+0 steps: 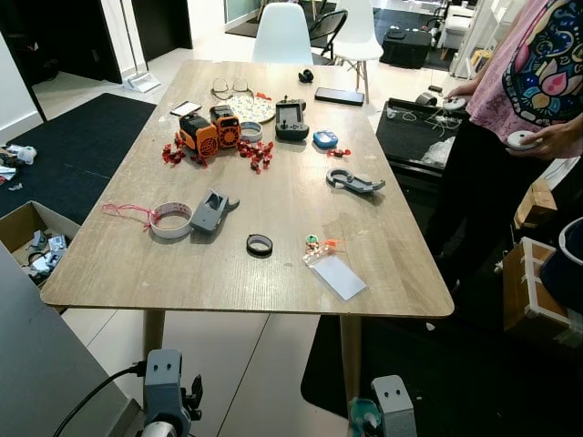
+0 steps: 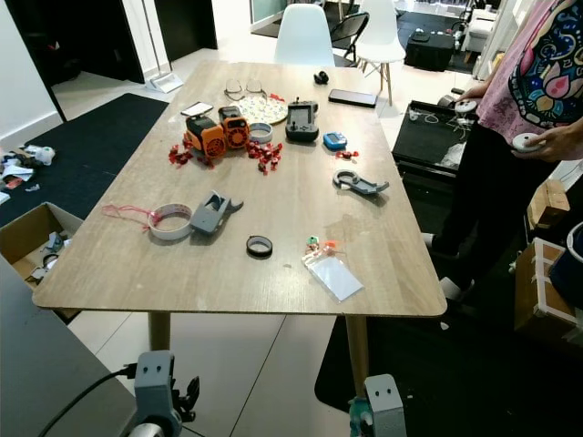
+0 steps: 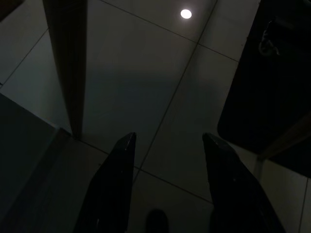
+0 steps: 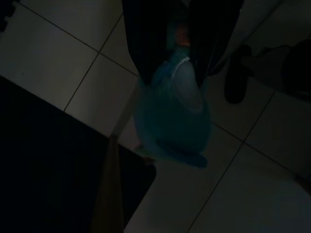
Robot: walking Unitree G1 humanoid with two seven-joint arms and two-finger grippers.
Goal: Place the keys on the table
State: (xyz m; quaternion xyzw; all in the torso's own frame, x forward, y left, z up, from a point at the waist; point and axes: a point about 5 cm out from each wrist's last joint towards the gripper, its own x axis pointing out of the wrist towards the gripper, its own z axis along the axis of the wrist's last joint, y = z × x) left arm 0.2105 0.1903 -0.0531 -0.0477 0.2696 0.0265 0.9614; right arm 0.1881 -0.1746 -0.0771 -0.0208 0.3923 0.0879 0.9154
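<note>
From the head views, a long wooden desk (image 1: 273, 228) carries clutter: an orange toy robot (image 1: 208, 133) at about 11 o'clock from the desk's centre, a tape roll (image 1: 171, 219) at 8 o'clock, a black ring (image 1: 260, 245) at 6 o'clock and a clear card sleeve (image 1: 335, 271) at 5 o'clock near the front edge. A person (image 1: 537, 82) stands off the right side holding white controllers. Both arms hang below the front edge, the right end effector (image 1: 366, 419) showing something blue-green. In the left wrist view, the left end effector (image 3: 167, 145) points at tiled floor, its fingers (image 3: 114, 189) spread wide with nothing between them. In the dim right wrist view, the right end effector (image 4: 179, 43) is closed on the keys (image 4: 175, 111), whose blue tag hangs below the fingertips over the floor.
</note>
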